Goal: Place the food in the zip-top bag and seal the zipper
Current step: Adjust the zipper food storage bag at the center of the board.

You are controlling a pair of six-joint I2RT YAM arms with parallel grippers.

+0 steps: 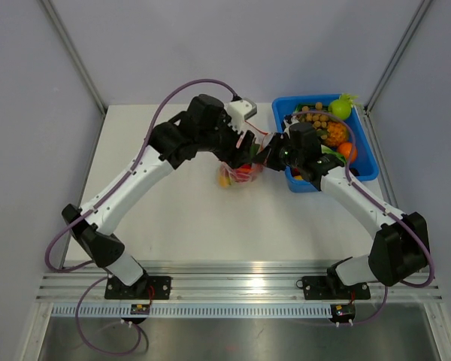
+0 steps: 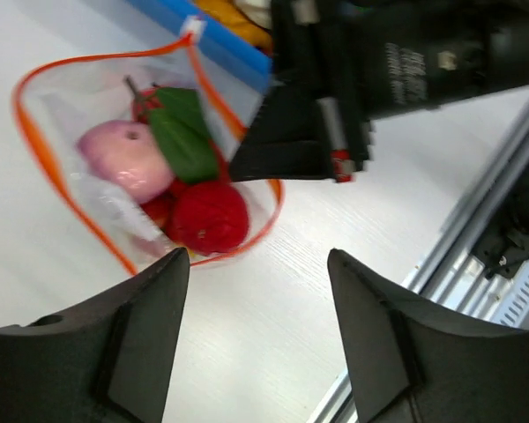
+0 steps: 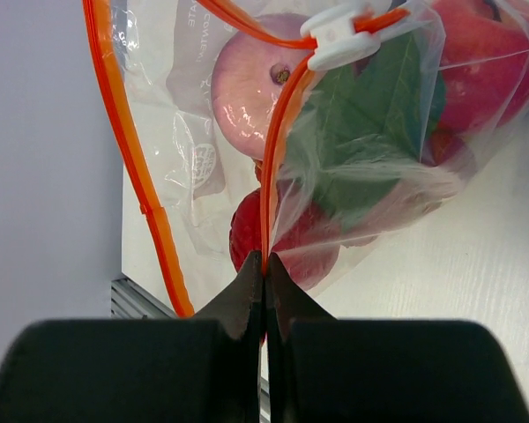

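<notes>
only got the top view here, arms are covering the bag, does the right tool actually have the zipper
Observer: Yes. The right wrist view shows the right tool shut on the orange zipper, a stretch along the strip from the white slider.
Operator: so is it sealed
Observer: No. In the left wrist view the mouth of the zip-top bag is an open loop.
Operator: left tool holding anything
Observer: No. The left tool is open and holds nothing.
</notes>
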